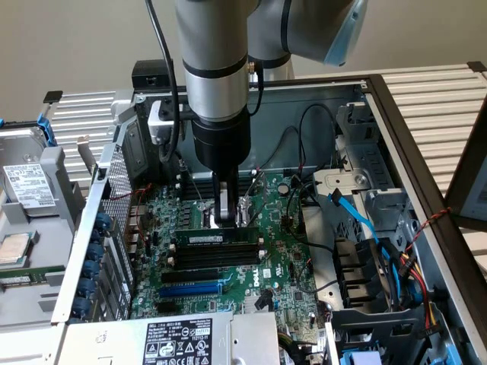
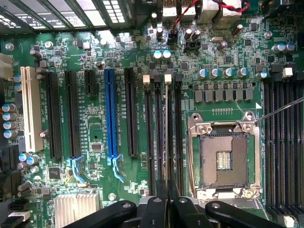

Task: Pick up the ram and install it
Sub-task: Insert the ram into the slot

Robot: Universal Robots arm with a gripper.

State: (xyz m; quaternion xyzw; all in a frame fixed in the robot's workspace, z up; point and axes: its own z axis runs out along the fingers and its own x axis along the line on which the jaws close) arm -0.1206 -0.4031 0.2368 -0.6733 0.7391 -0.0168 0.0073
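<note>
Exterior view: the arm (image 1: 219, 76) reaches straight down into the open computer case (image 1: 430, 182), and its gripper (image 1: 228, 219) stands over the green motherboard (image 1: 285, 266). The ram (image 1: 213, 238) lies level along the far part of the bank of black memory slots (image 1: 209, 262), with its white sticker facing the camera. The gripper is drawn narrow and pinches the stick's upper edge near its middle. Whether the stick is fully seated in a slot cannot be told.

Nearer the camera than the memory slots runs the blue expansion slot (image 1: 190, 289). Nearer yet sits a grey box with a white label (image 1: 179, 338). A light-blue cable (image 1: 354, 217) curves down at the exterior view's right. A hard drive (image 1: 30, 186) lies outside the case at the exterior view's left.

From the wrist view, the gripper (image 2: 166, 192) shows as dark fingers close together. The ram (image 2: 168, 133) appears edge-on as a thin pale line between them (it runs in line with the memory slots (image 2: 149, 137), among them). Just beside these slots lies the open processor socket (image 2: 223, 159) in its metal frame. On their other side stand the blue expansion slot (image 2: 110, 114) and, well apart, a white slot (image 2: 31, 114).
</note>
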